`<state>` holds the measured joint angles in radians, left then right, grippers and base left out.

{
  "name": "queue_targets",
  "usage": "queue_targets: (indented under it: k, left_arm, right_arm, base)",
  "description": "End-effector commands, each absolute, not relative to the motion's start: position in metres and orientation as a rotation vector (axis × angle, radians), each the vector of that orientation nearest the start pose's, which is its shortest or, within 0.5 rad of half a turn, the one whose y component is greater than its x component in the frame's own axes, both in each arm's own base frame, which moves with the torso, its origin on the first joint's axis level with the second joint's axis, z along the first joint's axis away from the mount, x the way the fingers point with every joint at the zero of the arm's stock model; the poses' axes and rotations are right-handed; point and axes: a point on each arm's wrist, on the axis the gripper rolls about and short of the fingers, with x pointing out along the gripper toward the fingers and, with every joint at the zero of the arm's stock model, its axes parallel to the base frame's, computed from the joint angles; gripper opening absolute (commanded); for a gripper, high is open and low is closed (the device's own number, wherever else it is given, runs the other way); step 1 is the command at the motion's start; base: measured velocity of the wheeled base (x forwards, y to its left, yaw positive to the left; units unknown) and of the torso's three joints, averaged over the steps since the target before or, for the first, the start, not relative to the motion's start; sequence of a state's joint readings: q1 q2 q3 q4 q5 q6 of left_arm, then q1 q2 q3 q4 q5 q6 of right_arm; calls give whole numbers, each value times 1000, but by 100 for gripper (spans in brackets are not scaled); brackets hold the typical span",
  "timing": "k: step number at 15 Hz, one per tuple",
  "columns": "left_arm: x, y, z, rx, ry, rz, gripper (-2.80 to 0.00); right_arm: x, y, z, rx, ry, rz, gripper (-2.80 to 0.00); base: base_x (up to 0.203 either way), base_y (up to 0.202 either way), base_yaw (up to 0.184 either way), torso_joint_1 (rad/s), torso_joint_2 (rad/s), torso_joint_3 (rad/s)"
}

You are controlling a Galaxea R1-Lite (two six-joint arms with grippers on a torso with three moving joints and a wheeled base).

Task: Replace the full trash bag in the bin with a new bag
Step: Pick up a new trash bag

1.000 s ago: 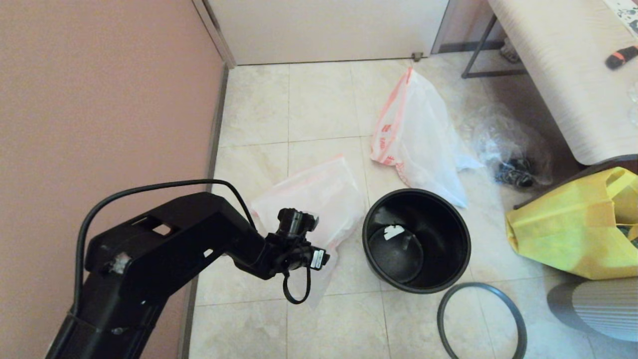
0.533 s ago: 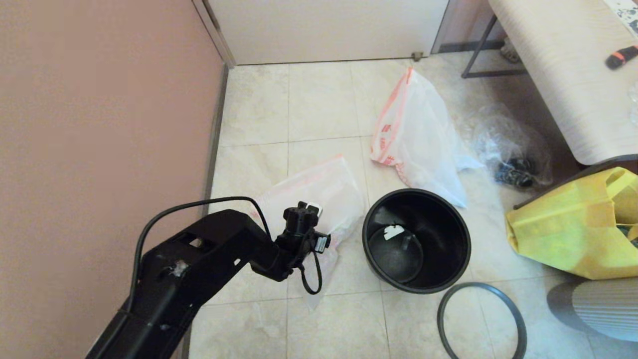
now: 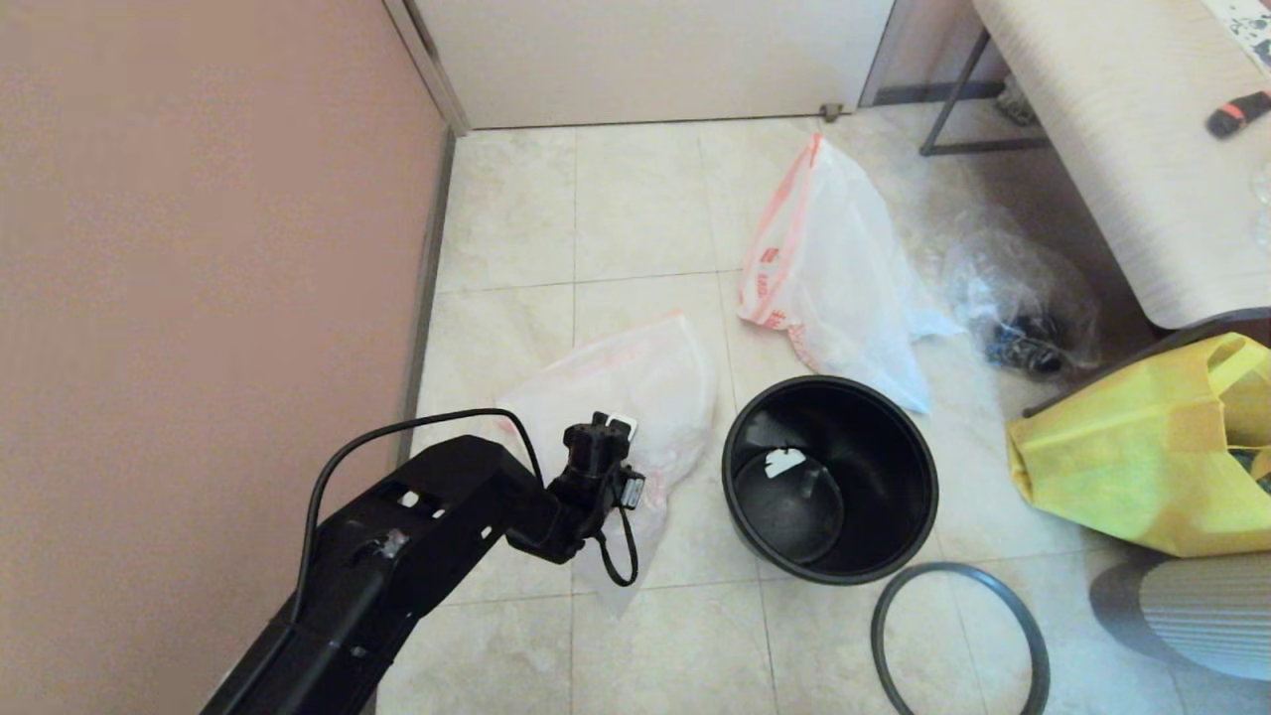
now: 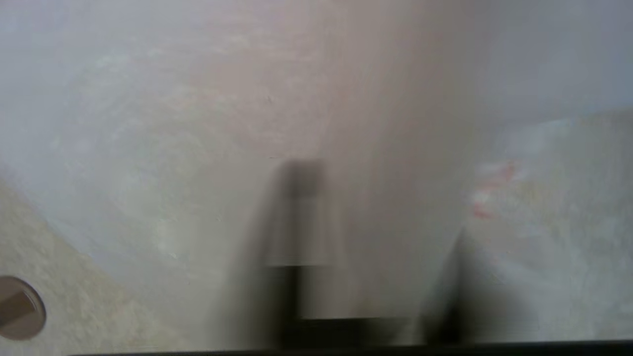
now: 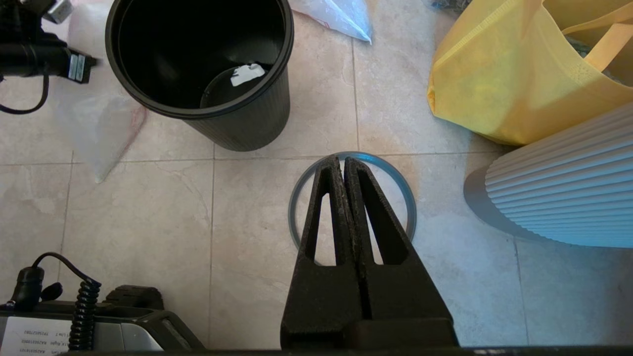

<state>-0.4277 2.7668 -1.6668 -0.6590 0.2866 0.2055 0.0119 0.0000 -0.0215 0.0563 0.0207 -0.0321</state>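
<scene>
My left gripper (image 3: 608, 437) lowers over the new bag (image 3: 660, 382), limp filmy plastic flat on glossy tile; whether its jaws pinch, I cannot tell. Beside it stands the round ribbed black bin (image 3: 899, 467). My right gripper (image 5: 343, 163) hangs closed.

Left wrist view blurs the left hand (image 4: 366, 296) over the new bag (image 4: 544, 222), its grip unreadable; rim ring (image 3: 958, 636) cut off at the head view's near edge.
</scene>
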Motion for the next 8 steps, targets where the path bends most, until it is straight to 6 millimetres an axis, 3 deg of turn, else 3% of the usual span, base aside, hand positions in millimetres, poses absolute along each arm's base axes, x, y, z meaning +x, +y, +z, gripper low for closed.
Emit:
queue_targets:
  k: [1, 4, 8]
  left_arm:
    - [471, -207, -47, 356, 414, -179, -280]
    - [459, -203, -5, 260, 469, -168, -280]
    - [422, -195, 72, 5, 558, -230, -280]
  right_arm:
    - [-24, 0, 76, -32, 36, 34, -280]
    - [-24, 0, 76, -33, 36, 34, -280]
    - [-24, 0, 76, -33, 36, 34, -280]
  base:
    - [0, 0, 0, 0, 0, 0]
    - [0, 0, 0, 0, 0, 0]
    - [0, 0, 0, 0, 0, 0]
